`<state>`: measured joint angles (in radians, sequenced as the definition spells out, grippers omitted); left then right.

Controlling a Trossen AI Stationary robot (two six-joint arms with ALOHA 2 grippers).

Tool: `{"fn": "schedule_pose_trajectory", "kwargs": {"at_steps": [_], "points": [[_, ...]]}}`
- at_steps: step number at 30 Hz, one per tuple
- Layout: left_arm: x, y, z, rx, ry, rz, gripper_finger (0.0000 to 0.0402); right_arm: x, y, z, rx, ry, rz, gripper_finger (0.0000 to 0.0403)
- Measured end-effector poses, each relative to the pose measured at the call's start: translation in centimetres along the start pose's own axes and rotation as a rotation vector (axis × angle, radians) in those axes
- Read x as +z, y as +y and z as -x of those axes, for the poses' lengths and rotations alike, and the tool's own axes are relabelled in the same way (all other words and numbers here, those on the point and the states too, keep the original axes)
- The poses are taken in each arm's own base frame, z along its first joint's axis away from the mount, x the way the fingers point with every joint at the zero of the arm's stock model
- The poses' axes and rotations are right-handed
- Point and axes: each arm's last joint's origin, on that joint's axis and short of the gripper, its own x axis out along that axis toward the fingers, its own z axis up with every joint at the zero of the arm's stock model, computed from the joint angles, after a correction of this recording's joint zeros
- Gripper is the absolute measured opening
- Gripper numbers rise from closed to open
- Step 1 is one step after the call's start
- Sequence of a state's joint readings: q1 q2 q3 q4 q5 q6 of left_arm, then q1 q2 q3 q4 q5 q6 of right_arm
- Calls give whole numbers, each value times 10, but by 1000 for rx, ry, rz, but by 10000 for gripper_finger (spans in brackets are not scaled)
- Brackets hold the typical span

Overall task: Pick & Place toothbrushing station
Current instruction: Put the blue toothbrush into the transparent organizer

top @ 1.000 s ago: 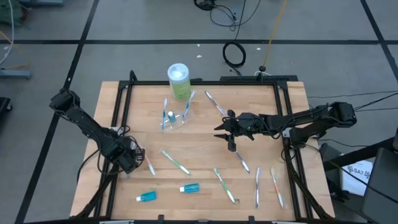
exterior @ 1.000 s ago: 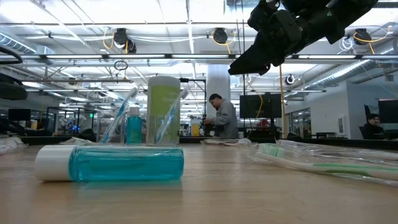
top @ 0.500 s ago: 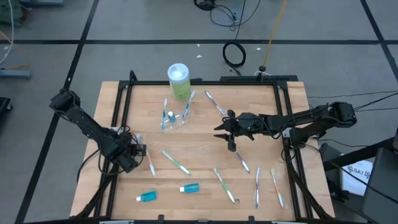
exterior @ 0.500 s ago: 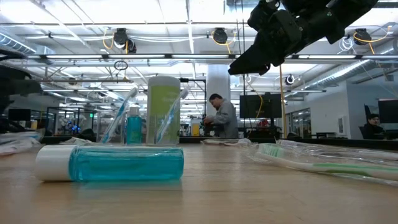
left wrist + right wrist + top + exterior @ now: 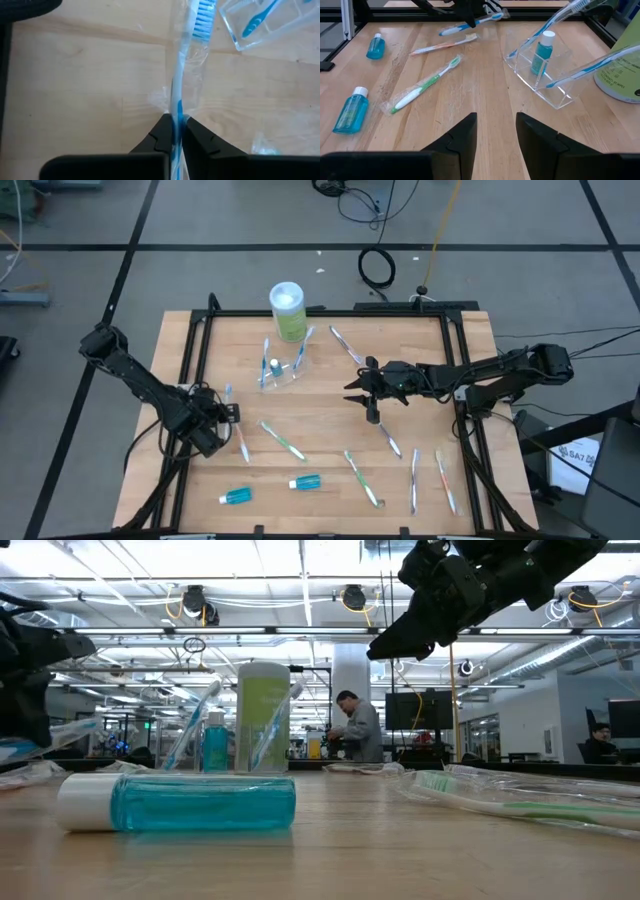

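Blue first: counting three mouthwash bottles (image 5: 305,481), two lying near the table's front edge, one standing in the clear holder (image 5: 282,372). Counting ten toothbrushes as well: seven loose on the wooden table (image 5: 440,370), two leaning in the holder, one in a grip. Also spotting one green-and-white canister (image 5: 287,310) just behind the holder.

Over to the left gripper (image 5: 222,416), near the left edge: clamped tight on the blue toothbrush (image 5: 183,75), still in its clear wrapper, pinched at the handle with the bristles pointing away towards the holder.

Right gripper (image 5: 372,396) hanging above mid-table, fingers apart, holding nothing.

Compared with a second ago: left fingers closed further, brush lifted off the wood and now showing raised at the low view's left. Right arm unmoved.
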<state>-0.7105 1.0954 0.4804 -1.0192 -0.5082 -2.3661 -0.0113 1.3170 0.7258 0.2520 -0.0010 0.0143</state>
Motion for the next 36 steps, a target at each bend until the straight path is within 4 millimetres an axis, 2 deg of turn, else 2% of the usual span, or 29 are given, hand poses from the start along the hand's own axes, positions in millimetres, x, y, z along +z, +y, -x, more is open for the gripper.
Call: {"fn": "schedule_pose_trajectory", "kwargs": {"at_steps": [4,8,14,21,29,36], "points": [[0,-4,-1,-41,-8,-4,37,0,0,0,0,-1,0,128],[0,-13,7,-104,-40,-51,29,0,0,0,0,-1,0,128],[5,-47,42,-358,-233,-210,9,1,0,0,0,-6,0,128],[15,-87,78,-499,-408,-383,27,1,0,0,0,-5,0,128],[33,-136,98,-590,-607,-589,29,0,0,0,0,-5,0,128],[61,-143,105,-559,-708,-716,30,1,0,0,0,-5,0,128]]}}
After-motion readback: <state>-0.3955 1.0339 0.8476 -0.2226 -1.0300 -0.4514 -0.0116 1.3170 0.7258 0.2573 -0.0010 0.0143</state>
